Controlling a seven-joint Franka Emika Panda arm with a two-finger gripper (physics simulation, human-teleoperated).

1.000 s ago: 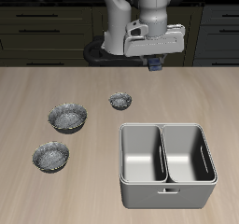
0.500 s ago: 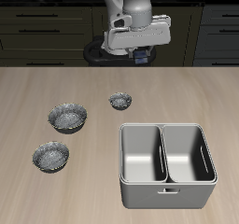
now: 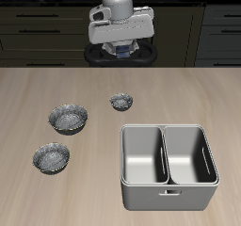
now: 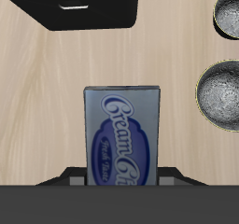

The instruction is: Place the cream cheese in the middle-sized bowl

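My gripper [image 3: 123,51] hangs high over the back of the table, in front of the robot's base. It is shut on the cream cheese [image 4: 119,125], a bluish-grey box with a dark blue label, held between the fingers. The middle-sized bowl [image 3: 51,156] is silvery-grey and speckled and sits near the table's front edge, far from the gripper. The slightly wider bowl [image 3: 69,118] lies just behind it. The smallest bowl [image 3: 120,102] sits nearest the gripper. Two speckled bowls show at the wrist view's edge; I cannot tell which ones.
A grey two-compartment metal bin [image 3: 169,164] stands near the table's front edge, on the far side from the bowls. Dark cabinets [image 3: 38,23] run behind the table. Part of the bin [image 4: 84,8] shows in the wrist view.
The gripper has moved sideways along the back of the table toward the bowls' side and risen a little, still holding the cream cheese. The bowls and bin have not moved.
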